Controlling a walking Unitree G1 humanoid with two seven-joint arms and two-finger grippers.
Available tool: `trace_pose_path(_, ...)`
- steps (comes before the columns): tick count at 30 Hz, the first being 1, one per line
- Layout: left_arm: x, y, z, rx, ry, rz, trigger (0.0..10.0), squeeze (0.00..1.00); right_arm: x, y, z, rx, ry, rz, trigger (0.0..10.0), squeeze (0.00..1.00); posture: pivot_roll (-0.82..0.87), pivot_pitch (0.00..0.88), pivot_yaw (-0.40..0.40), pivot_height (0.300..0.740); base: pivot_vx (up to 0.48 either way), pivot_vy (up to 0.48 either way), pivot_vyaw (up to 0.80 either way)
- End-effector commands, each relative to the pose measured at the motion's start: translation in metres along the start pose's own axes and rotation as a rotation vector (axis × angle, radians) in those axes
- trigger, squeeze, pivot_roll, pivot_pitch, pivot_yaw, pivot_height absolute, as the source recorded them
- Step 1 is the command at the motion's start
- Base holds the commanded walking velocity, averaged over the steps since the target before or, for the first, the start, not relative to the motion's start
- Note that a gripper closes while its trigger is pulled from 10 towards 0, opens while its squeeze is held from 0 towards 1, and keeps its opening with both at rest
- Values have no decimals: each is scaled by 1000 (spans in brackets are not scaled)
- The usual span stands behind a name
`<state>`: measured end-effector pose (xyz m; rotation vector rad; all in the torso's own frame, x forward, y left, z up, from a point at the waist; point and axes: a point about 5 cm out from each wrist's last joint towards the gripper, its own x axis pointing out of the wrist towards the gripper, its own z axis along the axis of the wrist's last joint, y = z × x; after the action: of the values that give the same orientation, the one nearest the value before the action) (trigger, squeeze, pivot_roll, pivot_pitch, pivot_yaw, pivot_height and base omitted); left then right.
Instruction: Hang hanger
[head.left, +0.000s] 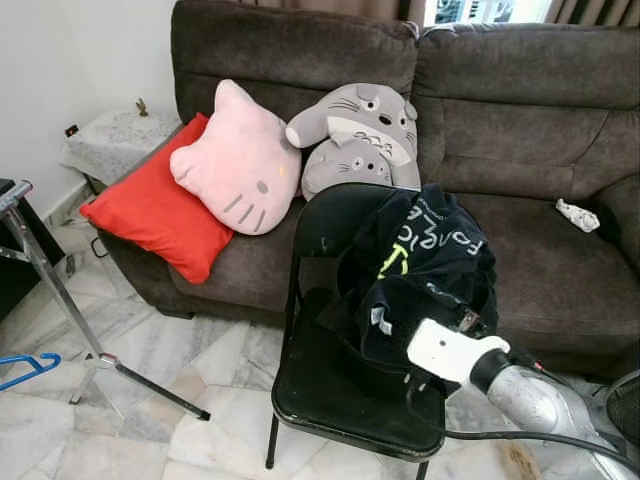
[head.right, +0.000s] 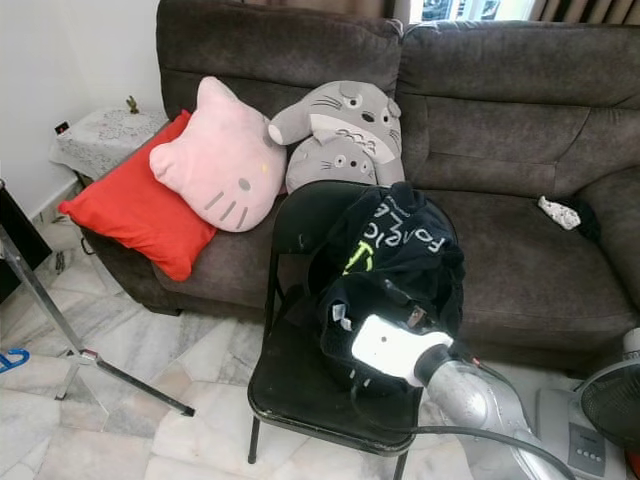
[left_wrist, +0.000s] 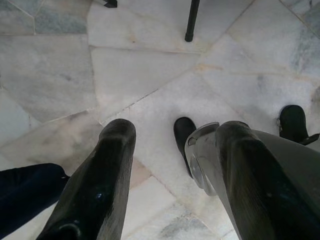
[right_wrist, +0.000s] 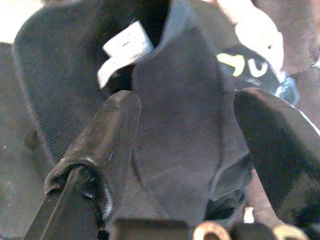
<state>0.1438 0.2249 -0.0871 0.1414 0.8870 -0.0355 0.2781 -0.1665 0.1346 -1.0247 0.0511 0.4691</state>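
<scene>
now reached right gripper (right_wrist: 185, 145), fingers apart, into black shirt (head.left: 420, 270) heaped on chair (head.left: 330, 390); left gripper (left_wrist: 170, 165) likewise apart above floor (left_wrist: 150, 75).

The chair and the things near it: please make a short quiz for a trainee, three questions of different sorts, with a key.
1. True or false: the black shirt lies on the sofa seat.
2. The right hand has its fingers: A) open at the shirt, B) shut on a hanger, C) over bare floor.
3. Fill in: the blue hanger is by the metal ____.

Key: 1 false, it is on the chair. 2 A. 3 stand.
</scene>
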Motion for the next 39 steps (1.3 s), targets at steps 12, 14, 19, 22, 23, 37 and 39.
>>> trace_pose_path(12, -2, -4, -9, 1, 40, -9, 10000, 0, 11, 11, -7, -52, 1, 14, 10000, 0, -105, 94, 1, 740, 0, 0, 0)
trace_pose_path(14, -2, -4, -9, 1, 40, -9, 10000, 0, 13, 11, -7, -52, -1, 15, 10000, 0, -106, 94, 1, 740, 0, 0, 0)
trace_pose_path(19, -2, -5, -9, 0, 38, -11, 10000, 0, 20, 12, -9, -134, 3, -7, 10000, 0, -103, 95, -1, 740, 0, 0, 0)
trace_pose_path(22, -2, -5, -9, -3, 35, -9, 10000, 0, 22, 7, -9, -189, 9, -58, 10000, 0, -103, 96, -2, 740, 0, 0, 0)
trace_pose_path(23, -2, -6, -9, -4, 35, -9, 10000, 0, 22, 6, -8, -203, 8, -70, 10000, 0, -105, 97, -3, 740, 0, 0, 0)
trace_pose_path(37, -2, -12, -12, -11, 38, -23, 10000, 0, 24, 22, -24, -294, 33, -99, 10000, 0, -110, 106, -12, 740, 0, 0, 0)
trace_pose_path(39, -2, -12, -12, -12, 38, -25, 10000, 0, 22, 26, -27, -295, 39, -92, 10000, 0, -109, 106, -13, 740, 0, 0, 0)
